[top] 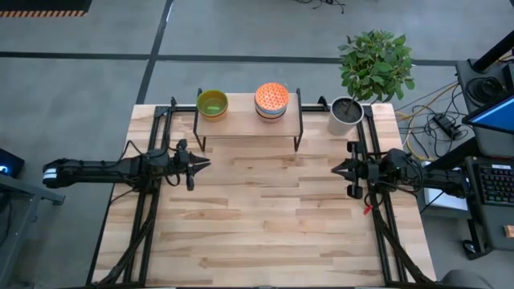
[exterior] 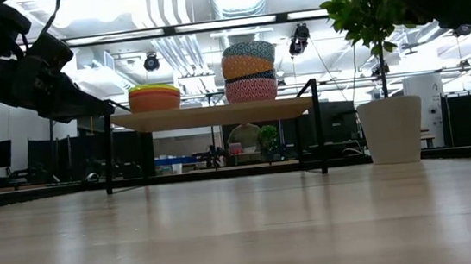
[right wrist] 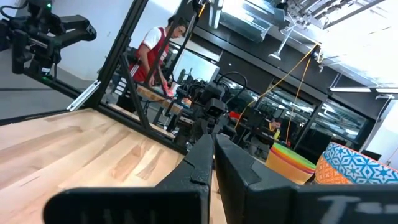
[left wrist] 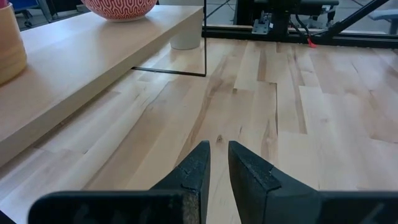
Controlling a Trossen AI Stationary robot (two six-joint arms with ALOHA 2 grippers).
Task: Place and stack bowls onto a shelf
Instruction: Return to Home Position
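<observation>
The shelf (top: 249, 122) stands at the table's far middle and carries two stacks of bowls. The left stack (top: 212, 103) shows a green inside from above and yellow, orange and red rims in the low view (exterior: 154, 97). The right stack (top: 271, 99) has a blue-and-white patterned bowl on top (exterior: 248, 54), an orange one under it and a red patterned one at the bottom. My left gripper (top: 206, 164) hovers empty and shut near the shelf's left legs. My right gripper (top: 336, 169) hovers empty and shut to the right of the shelf.
A grey-white plant pot (top: 345, 115) with a leafy plant stands right of the shelf at the far right corner. Black frame rails run along the table's left (top: 144, 201) and right (top: 385, 225) sides. A person (right wrist: 158, 53) stands in the room beyond the table.
</observation>
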